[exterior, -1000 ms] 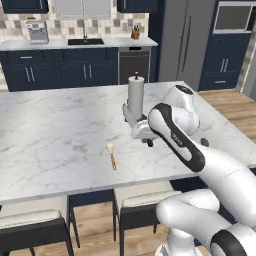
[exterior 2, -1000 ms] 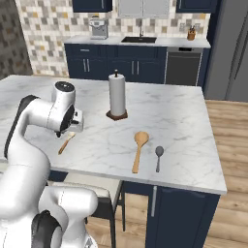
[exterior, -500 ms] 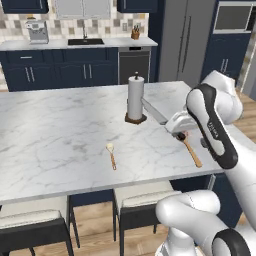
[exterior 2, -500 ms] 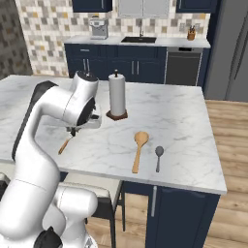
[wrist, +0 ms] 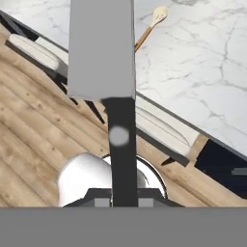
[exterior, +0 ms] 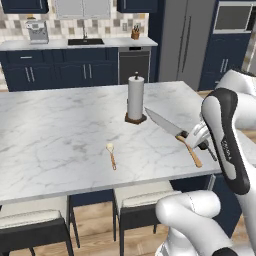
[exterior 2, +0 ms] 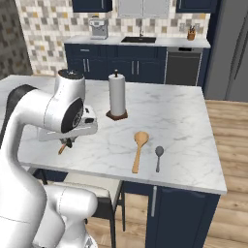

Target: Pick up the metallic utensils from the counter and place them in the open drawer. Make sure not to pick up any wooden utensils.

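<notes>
Since 1 second ago the arm has swung right, carrying the silver-bladed, black-handled kitchen knife (exterior: 170,127) above the white marble counter (exterior: 60,135). The hand (exterior: 198,138) is clamped on its handle. Stiff, sharp, blade-heavy: I'd hold the handle firmly, near the blade.

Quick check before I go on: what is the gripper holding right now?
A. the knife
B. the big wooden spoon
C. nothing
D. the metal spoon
A: the knife juts from the gripper above the counter, its black handle clamped; the big wooden spoon and the metal spoon lie on the counter.
</notes>
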